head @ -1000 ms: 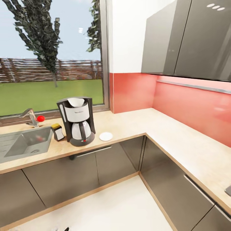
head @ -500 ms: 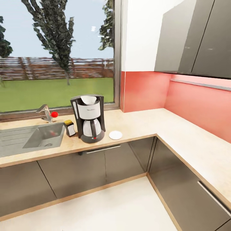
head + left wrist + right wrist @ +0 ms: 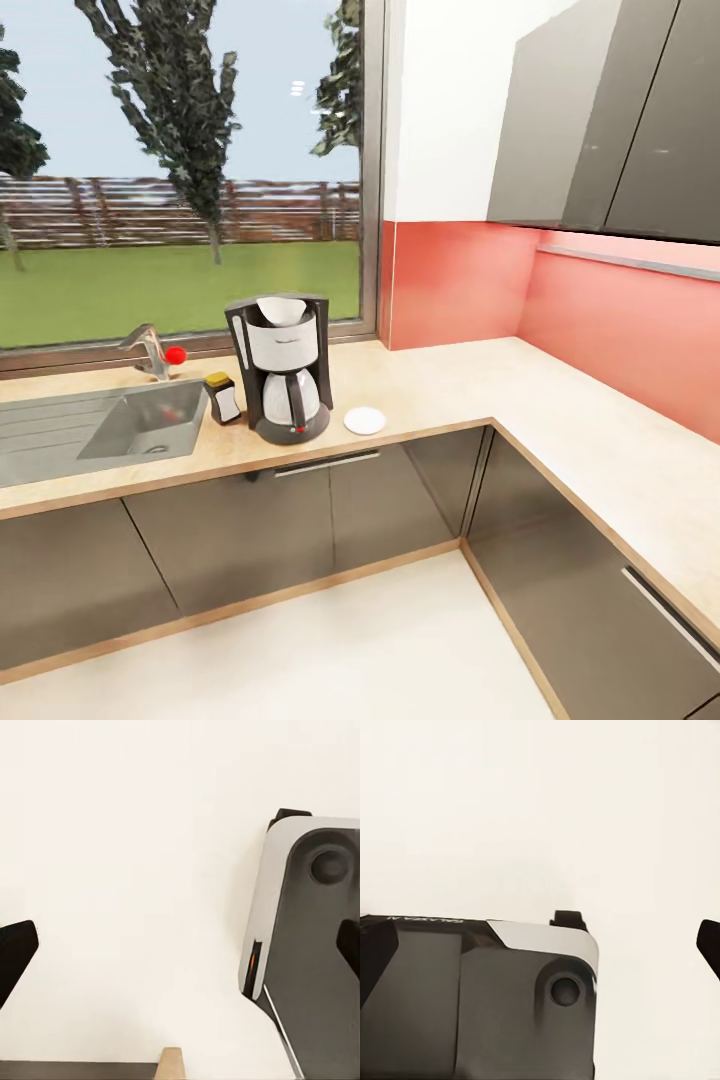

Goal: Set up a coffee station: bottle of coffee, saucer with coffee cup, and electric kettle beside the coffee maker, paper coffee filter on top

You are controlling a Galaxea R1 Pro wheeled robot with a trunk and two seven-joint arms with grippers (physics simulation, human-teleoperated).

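Bumping the black coffee maker [image 3: 282,366] or small white round saucer [image 3: 365,420] could knock them off, while both grippers hang spread apart, holding nothing.

Black-and-white coffee maker [image 3: 279,368] upright on the light wooden surface [image 3: 440,385] by the window, glass carafe in its base, white paper coffee filter [image 3: 281,309] seated in the top. Small yellow-lidded bottle of coffee [image 3: 222,398] just beside it toward the sink. White saucer [image 3: 364,420] flat on the other side, bare.
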